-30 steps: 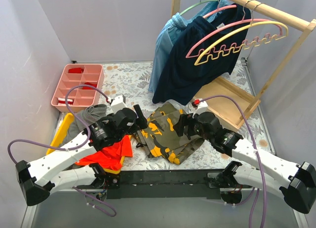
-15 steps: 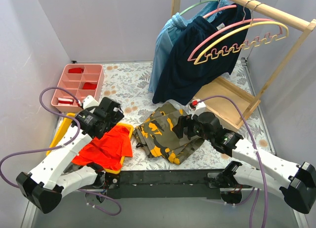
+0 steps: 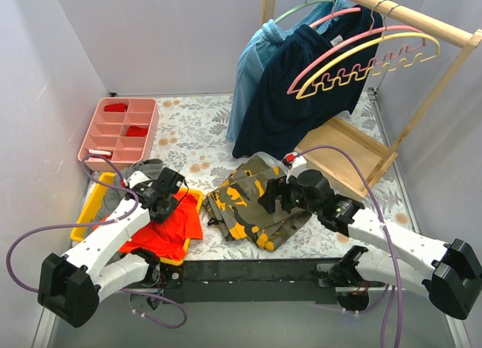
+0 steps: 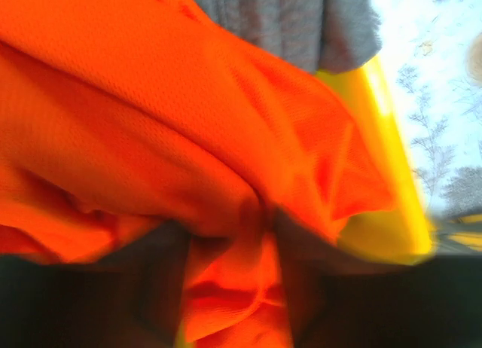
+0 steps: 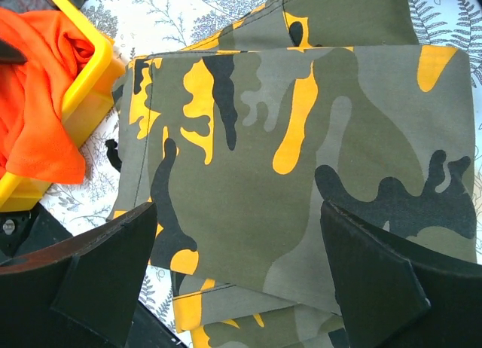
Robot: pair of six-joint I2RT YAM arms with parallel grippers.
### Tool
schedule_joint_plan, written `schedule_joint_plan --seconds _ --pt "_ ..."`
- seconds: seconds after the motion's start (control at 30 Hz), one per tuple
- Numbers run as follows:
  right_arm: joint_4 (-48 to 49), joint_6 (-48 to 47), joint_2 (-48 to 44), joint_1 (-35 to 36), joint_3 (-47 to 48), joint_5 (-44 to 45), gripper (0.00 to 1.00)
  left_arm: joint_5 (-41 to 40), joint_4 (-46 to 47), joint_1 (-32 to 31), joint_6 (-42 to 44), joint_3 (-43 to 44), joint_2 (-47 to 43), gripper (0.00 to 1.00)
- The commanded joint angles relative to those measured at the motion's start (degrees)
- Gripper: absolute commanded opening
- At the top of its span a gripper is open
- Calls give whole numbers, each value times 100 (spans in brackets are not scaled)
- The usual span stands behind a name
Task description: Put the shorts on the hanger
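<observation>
From above, I see the shorts point(image 3: 167, 231) heaped in the yellow bin point(image 3: 84, 212) at the worktop's point(image 3: 196, 122) near left, my left gripper point(image 3: 169, 193) down on them, and the pink hanger point(image 3: 331, 51) up on the wooden rail point(image 3: 407, 15). My left wrist view is blurred orange cloth bunched between dark fingers point(image 4: 83, 303), and I cannot tell whether those jaws grip it. My right wrist view shows the right gripper point(image 5: 241, 250), jaws spread wide, over the camouflage garment point(image 5: 301, 137).

Olive-and-yellow camouflage fabric garment point(image 5: 301, 160): folded flat in layers, filled the centre, lying on the white fern-printed table point(image 5: 203, 9). Yellow plastic bin point(image 5: 83, 77): one corner at upper left, just beside the garment's edge. Orange-red fabric shorts point(image 5: 38, 99): bunched in the bin, a fold draped over its rim. Right gripper point(image 5: 237, 235): black jaws spread wide, above the garment, gripping nothing.
</observation>
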Motion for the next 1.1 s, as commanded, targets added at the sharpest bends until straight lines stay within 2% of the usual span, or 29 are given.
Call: schedule_joint_plan --seconds 0.0,0.1,0.13,0.2,0.23,0.33,0.37,0.57,0.8,0.97,1.07 --pt "174 -87 -37 13 167 -39 96 -309 805 29 737 271 -694 0" --pt "148 -104 -99 13 264 58 96 -125 936 29 1477 807 -1258 0" --pt "148 -113 -90 13 342 84 96 146 1059 29 2132 1261 -1373 0" --pt "148 -113 -73 13 439 93 96 445 1148 29 2646 1755 -1480 0" --pt "148 -122 -64 13 518 93 96 865 1226 29 3240 2219 -1489 0" --pt "200 -113 -29 13 624 32 96 1543 1480 29 3816 2873 -1401 0" --pt "253 -122 -20 13 694 5 96 2077 1569 29 4087 3170 -1375 0" --pt "700 -254 296 13 1072 -555 96 3573 2386 29 4494 4059 -998 0" --pt "1385 -245 472 22 1205 -1234 96 4471 2879 29 4381 5255 -268 0" --pt "1825 -272 753 49 1274 -875 98 4719 3020 29 4152 5826 5 0" --pt "1862 -140 824 49 1336 -182 98 4833 3002 29 4047 5862 49 0"
